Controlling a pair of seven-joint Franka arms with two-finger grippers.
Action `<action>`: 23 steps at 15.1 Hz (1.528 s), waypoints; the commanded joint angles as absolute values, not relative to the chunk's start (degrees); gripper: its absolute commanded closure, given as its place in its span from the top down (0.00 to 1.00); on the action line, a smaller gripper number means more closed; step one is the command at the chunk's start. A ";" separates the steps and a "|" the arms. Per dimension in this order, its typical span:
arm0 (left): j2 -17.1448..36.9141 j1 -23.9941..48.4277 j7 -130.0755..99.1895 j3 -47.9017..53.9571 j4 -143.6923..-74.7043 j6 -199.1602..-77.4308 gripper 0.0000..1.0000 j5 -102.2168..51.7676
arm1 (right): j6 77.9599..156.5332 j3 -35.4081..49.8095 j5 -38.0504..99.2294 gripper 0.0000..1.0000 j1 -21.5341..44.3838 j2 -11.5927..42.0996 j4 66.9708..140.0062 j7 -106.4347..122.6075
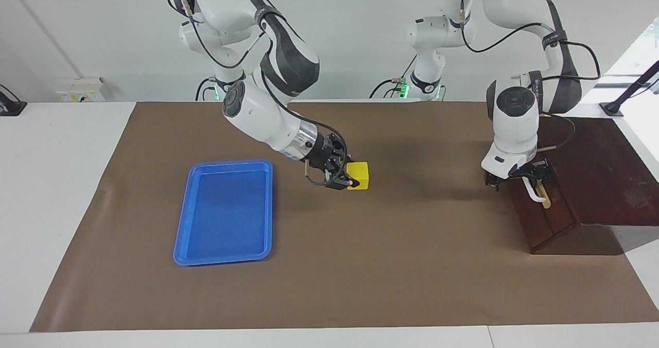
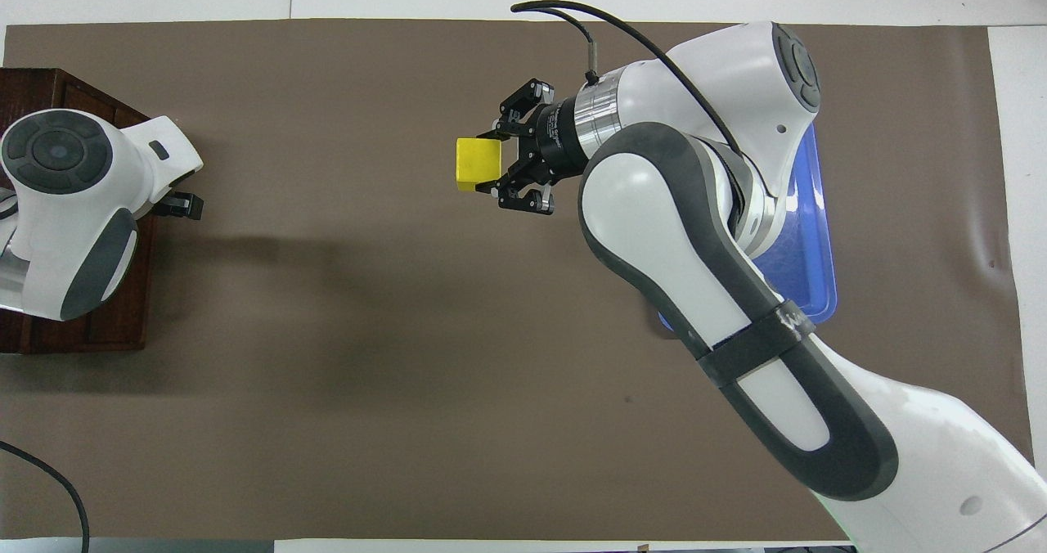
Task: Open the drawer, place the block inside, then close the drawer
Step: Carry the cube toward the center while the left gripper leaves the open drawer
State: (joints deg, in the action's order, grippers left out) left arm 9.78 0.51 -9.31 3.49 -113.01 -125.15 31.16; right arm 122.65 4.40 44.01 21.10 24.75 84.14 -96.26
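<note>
The yellow block sits between the fingers of my right gripper, which is shut on it, high over the middle of the brown mat. It also shows in the overhead view, with the right gripper around it. The drawer of the dark brown wooden box is closed, at the left arm's end of the table. My left gripper is down at the white bar handle on the drawer's front. In the overhead view the left arm hides most of the box and the left gripper.
A blue plastic tray lies empty on the mat toward the right arm's end; in the overhead view the right arm partly covers the tray. The brown mat covers most of the white table.
</note>
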 commanded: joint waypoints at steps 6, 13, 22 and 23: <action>10.64 8.15 -23.73 4.13 -113.82 -127.80 1.00 27.45 | 121.12 4.66 45.35 0.00 20.21 24.43 84.46 -96.51; 10.90 13.62 -28.12 4.13 -112.76 -127.09 1.00 20.83 | 115.15 4.66 45.35 0.00 19.95 24.00 84.29 -94.13; 16.26 12.92 -33.01 3.61 -87.72 -99.16 1.00 3.72 | 114.35 4.57 45.35 0.00 19.86 23.91 84.20 -94.04; 16.09 13.27 -40.09 3.60 -87.54 -98.53 1.00 2.82 | 114.26 4.57 45.35 0.00 19.86 23.91 84.20 -94.04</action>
